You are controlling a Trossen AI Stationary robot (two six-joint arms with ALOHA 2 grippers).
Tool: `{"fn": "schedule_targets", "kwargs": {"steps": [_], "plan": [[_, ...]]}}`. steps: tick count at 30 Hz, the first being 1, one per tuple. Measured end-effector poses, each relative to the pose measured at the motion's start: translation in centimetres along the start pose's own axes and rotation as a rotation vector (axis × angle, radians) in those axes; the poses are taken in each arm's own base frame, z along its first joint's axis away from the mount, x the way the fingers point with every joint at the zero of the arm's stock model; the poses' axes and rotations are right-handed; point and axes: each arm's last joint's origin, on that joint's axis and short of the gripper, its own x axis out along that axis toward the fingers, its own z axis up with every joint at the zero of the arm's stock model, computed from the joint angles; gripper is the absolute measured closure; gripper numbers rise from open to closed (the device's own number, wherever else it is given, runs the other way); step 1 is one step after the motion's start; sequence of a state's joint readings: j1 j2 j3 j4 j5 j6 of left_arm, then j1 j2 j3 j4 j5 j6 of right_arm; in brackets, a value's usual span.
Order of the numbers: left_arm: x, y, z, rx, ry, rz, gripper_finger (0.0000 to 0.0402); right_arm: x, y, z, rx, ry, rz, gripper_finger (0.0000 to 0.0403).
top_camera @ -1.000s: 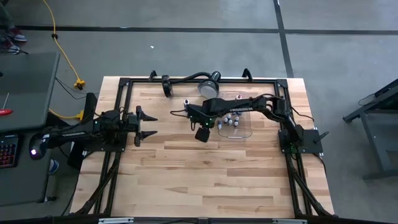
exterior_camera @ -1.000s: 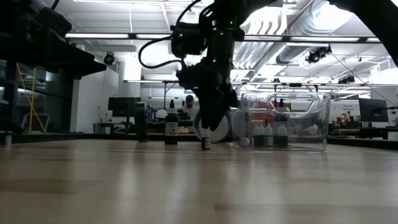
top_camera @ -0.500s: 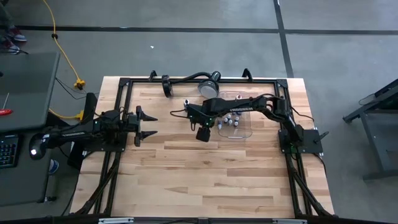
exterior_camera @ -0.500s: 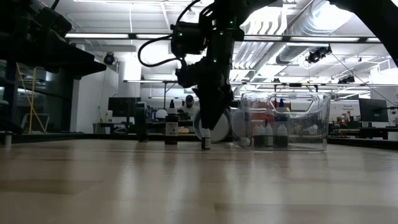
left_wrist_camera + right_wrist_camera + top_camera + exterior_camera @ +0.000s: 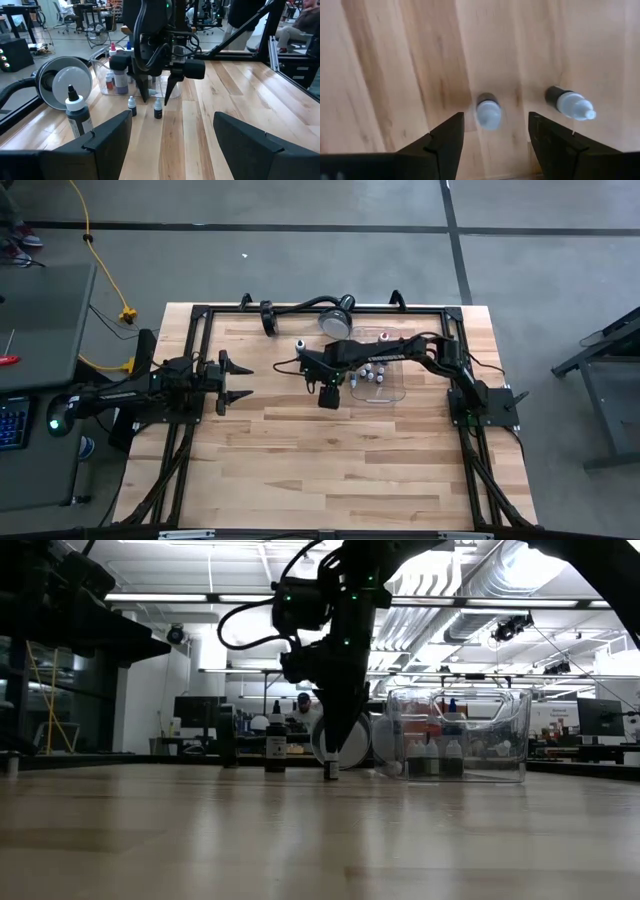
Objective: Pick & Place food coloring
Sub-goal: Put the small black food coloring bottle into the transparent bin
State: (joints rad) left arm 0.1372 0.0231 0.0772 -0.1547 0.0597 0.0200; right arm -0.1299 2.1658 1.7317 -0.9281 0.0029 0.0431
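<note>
My right gripper [image 5: 325, 383] hangs open over the table just left of the clear tray [image 5: 396, 391], fingers pointing down. A tiny dark dropper bottle with a white cap [image 5: 488, 113] stands upright on the wood below and between the fingers, which stand apart from it. It also shows under the gripper [image 5: 335, 745] as a small bottle [image 5: 331, 770] in the low view. A second tiny bottle [image 5: 568, 104] stands beside it on the table. Several more little bottles [image 5: 372, 373] stand inside the tray. My left gripper [image 5: 236, 381] waits open at the table's left.
A taller black bottle with a white dropper cap [image 5: 77, 113] stands left of the gripper. The round silver lamp head [image 5: 338, 323] on its black gooseneck lies along the far edge. The black frame rails [image 5: 200, 340] border the table. Bare wood spreads toward the near edge.
My right gripper has turned slightly in place and stayed open. The small bottle under it has kept its place on the table.
</note>
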Motion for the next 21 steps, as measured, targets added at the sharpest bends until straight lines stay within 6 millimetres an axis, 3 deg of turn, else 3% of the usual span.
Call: {"fn": "schedule_targets", "kwargs": {"steps": [21], "plan": [[0.0, 0.0, -0.01, 0.0, 0.0, 0.0, 0.0124, 0.36, 0.27, 0.14, -0.025, -0.03, 0.001, 0.0197]]}}
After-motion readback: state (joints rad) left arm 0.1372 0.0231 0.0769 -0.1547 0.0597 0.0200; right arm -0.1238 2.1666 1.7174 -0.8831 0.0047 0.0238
